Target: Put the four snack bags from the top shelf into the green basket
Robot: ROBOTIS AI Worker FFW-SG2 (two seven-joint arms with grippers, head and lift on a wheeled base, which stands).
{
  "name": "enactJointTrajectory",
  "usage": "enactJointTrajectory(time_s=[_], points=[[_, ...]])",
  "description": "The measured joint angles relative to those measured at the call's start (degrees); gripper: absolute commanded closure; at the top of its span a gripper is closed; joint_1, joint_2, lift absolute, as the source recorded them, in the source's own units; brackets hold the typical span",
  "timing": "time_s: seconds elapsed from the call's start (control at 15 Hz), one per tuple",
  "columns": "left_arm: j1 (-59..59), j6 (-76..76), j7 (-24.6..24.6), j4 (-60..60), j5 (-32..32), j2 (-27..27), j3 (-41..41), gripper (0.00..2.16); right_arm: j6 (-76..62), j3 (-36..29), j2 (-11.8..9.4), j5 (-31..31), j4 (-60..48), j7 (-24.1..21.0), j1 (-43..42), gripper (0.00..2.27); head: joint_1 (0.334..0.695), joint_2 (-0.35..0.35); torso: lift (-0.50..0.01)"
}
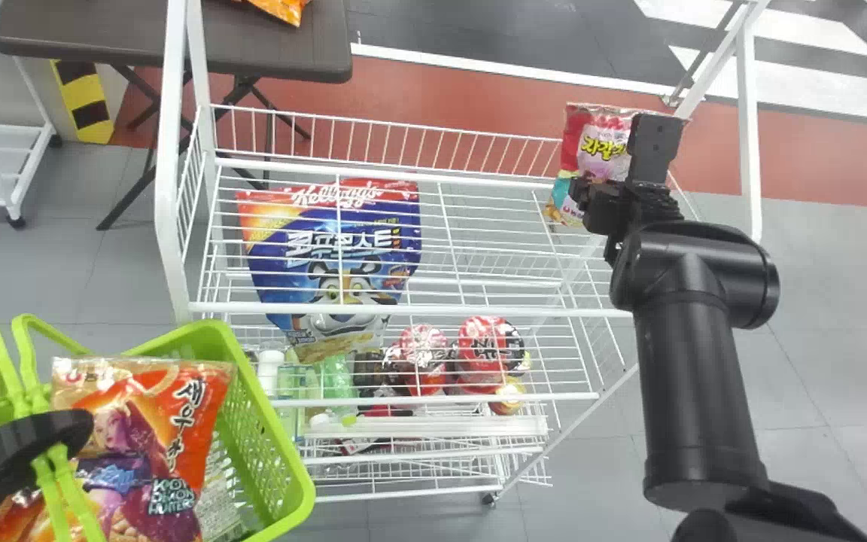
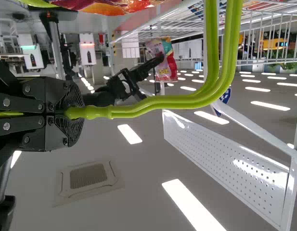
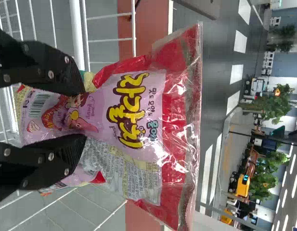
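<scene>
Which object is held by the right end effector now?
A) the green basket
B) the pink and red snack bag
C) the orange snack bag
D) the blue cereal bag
B: the two fingers of the right end effector pinch the pink and red snack bag.

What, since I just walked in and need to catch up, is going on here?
The robot's black right end effector grips a red-and-pink plastic snack bag by the right end of a white wire rack. Its black left end effector holds a light-green plastic basket by the handles. An orange plastic snack bag is in the basket; the gripped one is not yet. A blue plastic pouch is in the rack.
</scene>
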Motion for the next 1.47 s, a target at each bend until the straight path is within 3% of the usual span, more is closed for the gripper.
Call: enactJointTrajectory(time_s=[0.2, 0.4, 0.8, 0.87, 1.0, 1.33, 1.47], points=[[0.0, 0.0, 0.0, 0.1, 0.2, 0.1, 0.0, 2.15, 2.5, 0.1, 0.1, -3.6, -8.7, 1.0, 4.6, 2.26, 0.695, -0.250, 0.000], [-0.1, 0.0, 0.0, 0.2, 0.2, 0.2, 0.1, 2.15, 14.3, 0.6, 0.2, -11.2, -27.4, 2.8, 13.0, 2.26, 0.695, -0.229, 0.000], [-0.6, 0.0, 0.0, 0.2, 0.2, 0.3, 0.1, 2.15, 45.9, 4.4, 0.3, -28.5, -59.4, 4.4, 26.7, 2.26, 0.695, -0.072, 0.000], [-0.7, 0.0, 0.0, 0.2, 0.2, 0.2, 0.1, 2.15, 51.6, 4.9, 0.3, -31.5, -61.7, 4.6, 27.3, 2.26, 0.695, -0.009, 0.000], [-0.9, 0.0, 0.0, 0.2, 0.0, 0.2, -0.1, 2.15, 58.0, 6.3, 0.2, -37.1, -64.8, 5.0, 28.0, 2.26, 0.695, 0.051, 0.000], [-1.1, 0.0, 0.0, 0.2, -0.5, -0.2, -0.8, 2.15, 59.2, 8.0, 1.0, -53.8, -67.2, 3.8, 24.3, 2.26, 0.695, 0.181, 0.000], [-2.0, 0.0, 0.0, 0.4, -0.5, -0.4, -1.3, 2.15, 59.2, 10.8, 1.7, -56.1, -66.0, 3.0, 22.8, 2.26, 0.695, 0.234, 0.000]])
